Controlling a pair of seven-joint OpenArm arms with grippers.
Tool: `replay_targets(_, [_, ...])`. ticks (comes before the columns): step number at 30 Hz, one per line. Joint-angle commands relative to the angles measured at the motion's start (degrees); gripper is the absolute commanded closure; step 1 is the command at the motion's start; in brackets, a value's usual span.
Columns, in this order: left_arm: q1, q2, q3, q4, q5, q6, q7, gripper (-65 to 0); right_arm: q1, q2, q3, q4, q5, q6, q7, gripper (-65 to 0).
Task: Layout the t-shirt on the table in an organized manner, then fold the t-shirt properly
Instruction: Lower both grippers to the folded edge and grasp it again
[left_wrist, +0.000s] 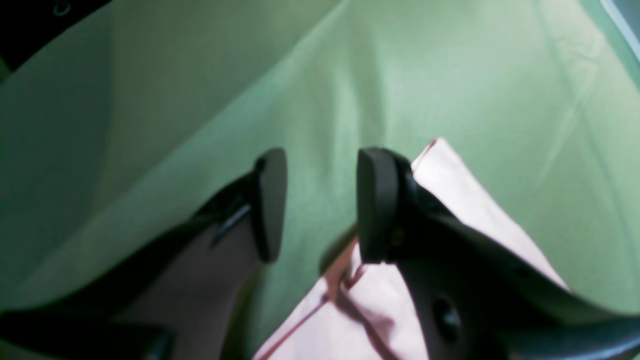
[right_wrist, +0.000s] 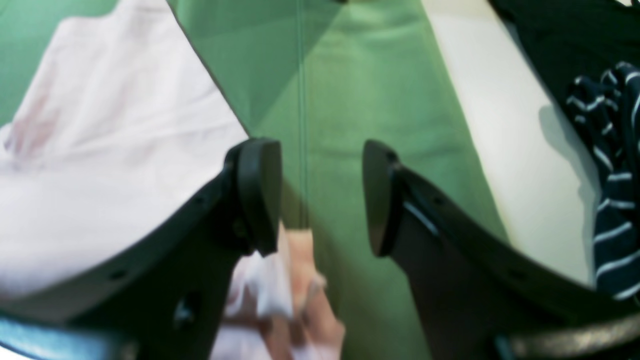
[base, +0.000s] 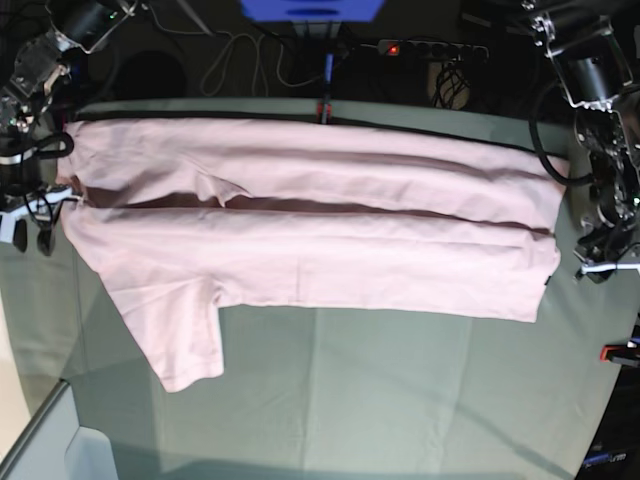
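Observation:
The pale pink t-shirt (base: 300, 230) lies spread across the far half of the table (base: 400, 400), its top part folded over lengthwise and one sleeve (base: 185, 340) pointing toward the near edge. My right gripper (right_wrist: 320, 197) hangs open just off the shirt's left end (right_wrist: 110, 150), with green cloth and a bit of the shirt's edge showing between its fingers; in the base view this right gripper (base: 32, 238) is at the far left. My left gripper (left_wrist: 324, 205) is open too, above bare table at the shirt's right edge (left_wrist: 465, 200), and this left gripper (base: 600, 262) shows at the far right of the base view.
A red-orange clamp (base: 620, 352) sits on the right table edge and another clamp (base: 322, 105) at the back edge. A dark striped cloth (right_wrist: 615, 175) lies off the table beyond a pale strip (right_wrist: 515, 150). Cables and a power strip (base: 430, 48) run behind the table.

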Motion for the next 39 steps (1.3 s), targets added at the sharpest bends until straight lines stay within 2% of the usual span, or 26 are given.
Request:
replay_targets(1, [-2.2,-0.9,0.1,0.7,-0.3,-0.4,-1.1,-23.5,1.5,1.0,-0.2,1.0,0.9,0.0,1.7,-27.4])
replay_targets(4, [-3.5,-0.9,-0.1,0.4,0.0,-0.4,-1.0,-26.4,3.7,0.1,-0.2,1.0,0.7,0.0,1.6,-27.4])
replay_targets(7, [-4.8,-0.9,0.3,0.0,0.2,-0.5,-1.0,-37.4,5.2,-0.2,-0.3,1.3,0.7,0.0,-2.1,-27.4])
replay_targets(10, [-7.5,-1.6,2.6,-5.1,0.2,-0.5,-1.2,-49.7,6.1,-0.2,-0.3,1.0,0.7,0.0,-5.5,-27.3])
replay_targets(12, [-9.4,-2.8,5.0,-9.6,0.2,-0.5,-1.4,-54.2,6.2,-0.2,-1.1,1.0,0.7,0.0,-6.2,-27.3])
replay_targets(15, [-13.6,-3.7,10.1,-16.1,0.2,-0.6,-2.7,-54.3,5.8,-0.2,-3.1,1.0,0.7,0.0,-6.2,-27.1])
replay_targets(24, [-21.6,-5.7,27.2,-30.3,0.2,-0.6,-14.2,-54.4,5.7,-0.2,-3.2,1.0,0.7,0.0,-6.3,-27.1])
replay_targets(30, [-25.7,-5.2,32.8,-42.8,0.2,-0.7,-20.8,-54.4,5.7,-0.2,-3.0,1.0,0.7,0.0,-6.3,-27.0])
replay_targets(35, [-25.7,-5.1,40.5,-42.8,0.1,-0.7,-24.7,-54.3,5.6,-0.1,-3.1,0.9,0.7,0.0,-6.3,-27.0])
replay_targets(39, [-25.8,-5.1,42.9,-43.0,0.1,-0.7,-25.3,-54.3,5.6,-0.1,-3.1,0.9,0.7,0.0,-6.3,-27.0])
